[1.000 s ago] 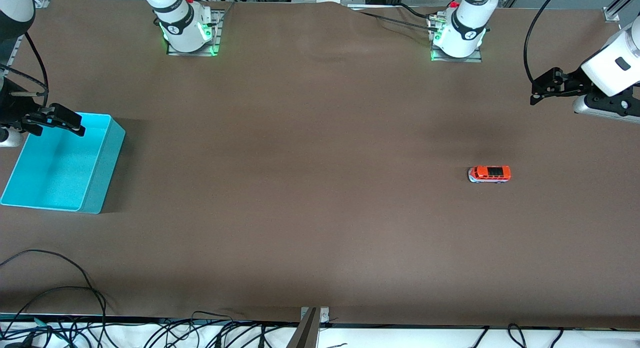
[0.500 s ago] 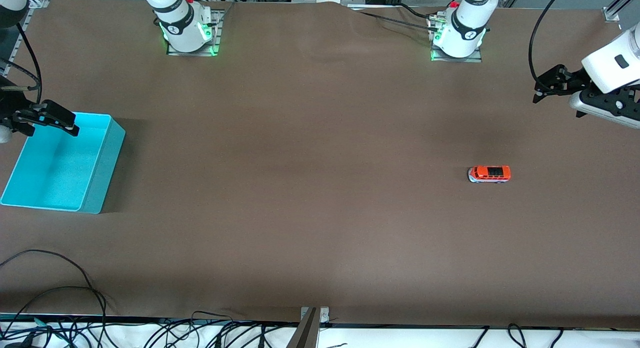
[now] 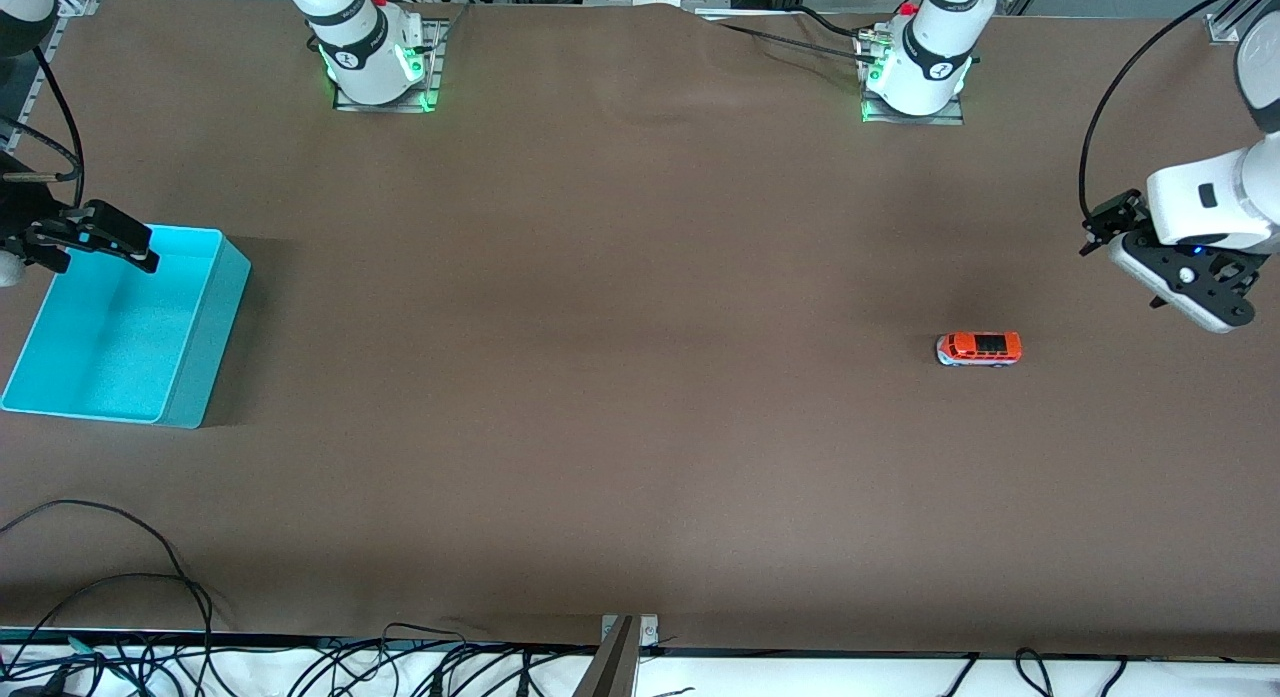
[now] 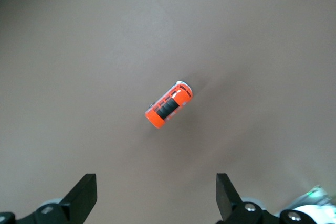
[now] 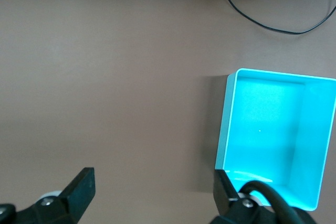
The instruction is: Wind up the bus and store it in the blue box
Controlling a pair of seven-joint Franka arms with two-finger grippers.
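A: Front view: why does the bus (image 3: 979, 348) sit alone on the table (image 3: 620, 377)?
B: It is unwound, I judge, well apart from the blue box (image 3: 190, 377) at the right arm's end. One bus, one box.

A: Left wrist view?
B: Left gripper (image 4: 156, 199) over the table near the bus (image 4: 168, 105), fingers spread, nothing held.

A: Right wrist view?
B: Right gripper (image 5: 152, 192) spread over the box's (image 5: 226, 124) edge, waiting.
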